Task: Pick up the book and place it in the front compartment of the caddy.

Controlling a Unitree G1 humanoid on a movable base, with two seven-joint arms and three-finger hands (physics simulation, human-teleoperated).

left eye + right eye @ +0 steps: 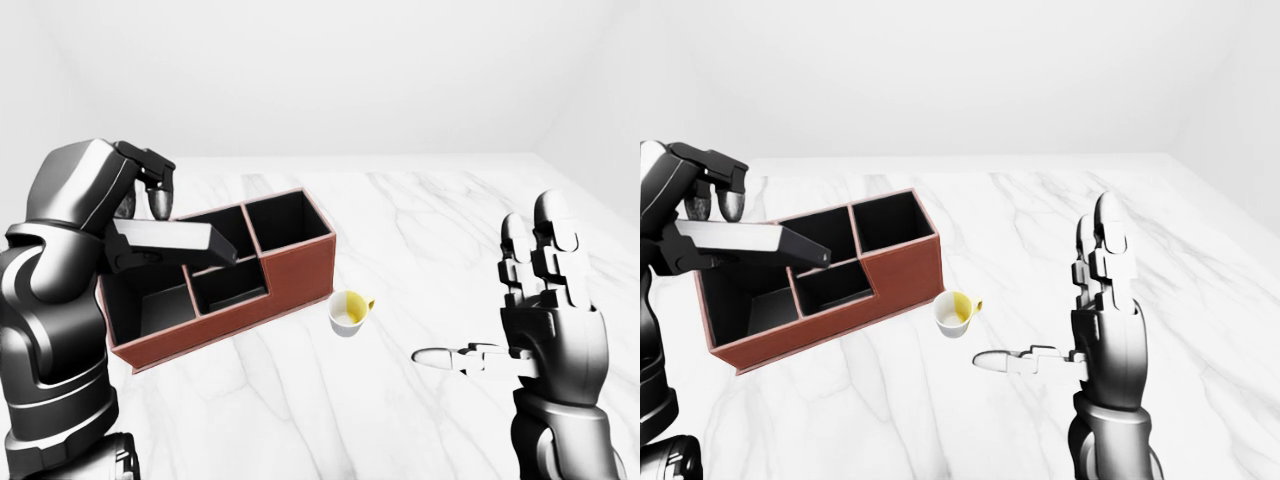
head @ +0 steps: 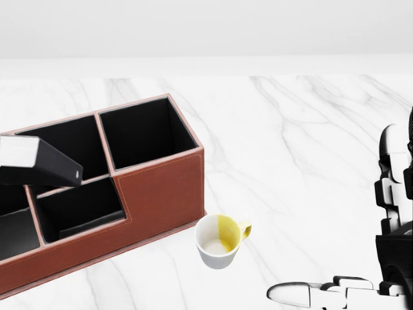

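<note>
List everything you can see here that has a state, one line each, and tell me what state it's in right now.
book: held level above the caddy, not yet in a compartment
left hand: shut on the book
right hand: open, fingers upright, holding nothing
caddy: upright on the marble table, compartments open, none seen holding anything
mug: upright beside the caddy, looks empty

glossy dark grey arms, segmented right hand
</note>
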